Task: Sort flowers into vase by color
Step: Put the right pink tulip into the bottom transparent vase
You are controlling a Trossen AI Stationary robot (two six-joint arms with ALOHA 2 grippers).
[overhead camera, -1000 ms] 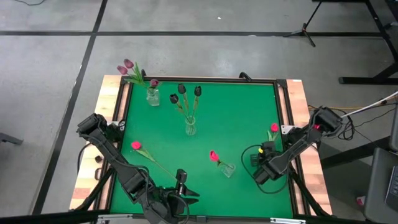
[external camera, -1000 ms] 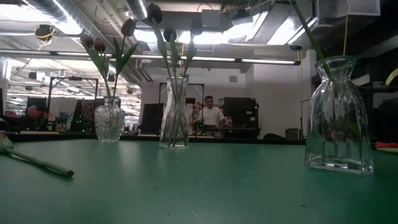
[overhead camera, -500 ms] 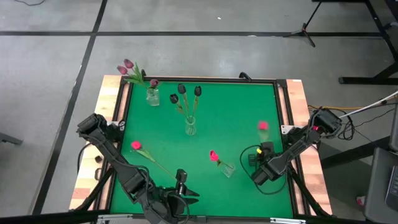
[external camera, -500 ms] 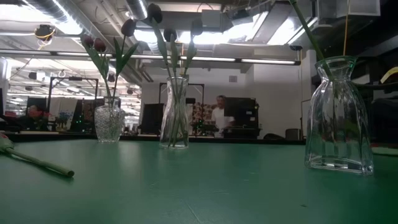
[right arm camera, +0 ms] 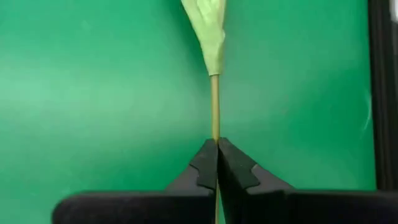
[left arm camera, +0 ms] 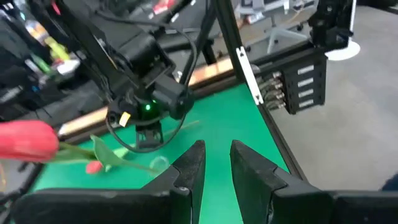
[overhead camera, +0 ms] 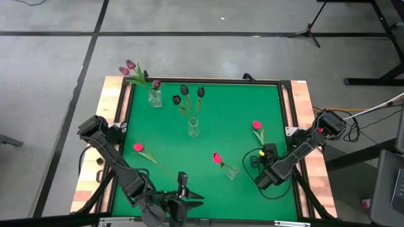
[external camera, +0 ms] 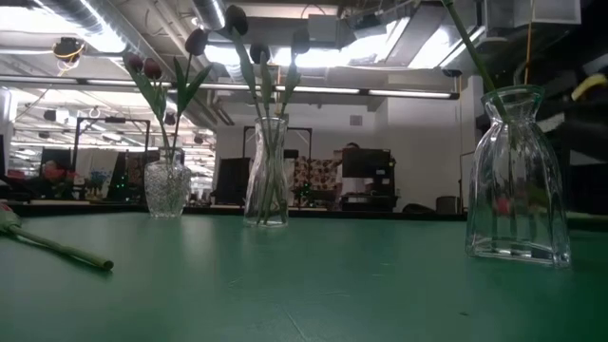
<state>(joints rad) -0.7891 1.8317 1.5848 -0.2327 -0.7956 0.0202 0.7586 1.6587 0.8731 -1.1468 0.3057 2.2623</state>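
Tulip (overhead camera: 257,126), pink-red, is held by its stem (right arm camera: 215,106) in the closed right gripper (right arm camera: 217,163), right of the clear vase (overhead camera: 230,171). That vase already carries one pink tulip (overhead camera: 216,157). Another pink tulip (overhead camera: 138,147) lies flat to its left. The left gripper (left arm camera: 216,163) is parked near the vase, jaws slightly parted and empty.

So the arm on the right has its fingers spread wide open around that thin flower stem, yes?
Not quite. The right gripper does have the flower stem between its fingers, but they are pinched shut on it, not spread open. The right wrist view shows this.
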